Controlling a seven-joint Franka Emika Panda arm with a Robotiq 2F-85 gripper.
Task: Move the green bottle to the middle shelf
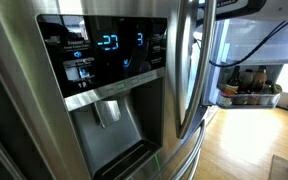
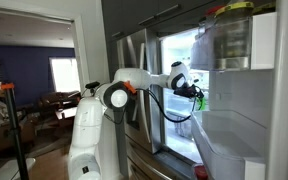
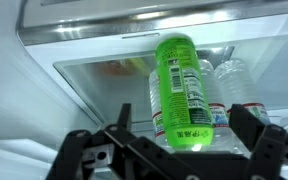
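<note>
While the arm (image 2: 144,78) reaches into the fridge (image 2: 174,50), gripper (image 3: 182,120) hangs w/ jaws spread either side of the green bottle (image 3: 182,85) — not pinching it — bottle's standing on a shelf (image 3: 94,75) beside clear bottles (image 3: 231,80).

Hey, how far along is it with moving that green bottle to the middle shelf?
Done: the fridge stands open and the arm reaches inside. Under way: the gripper brackets the green bottle in the wrist view; it is not gripped. Left: carrying it to the middle shelf; which shelf it is at now cannot be told.
</note>
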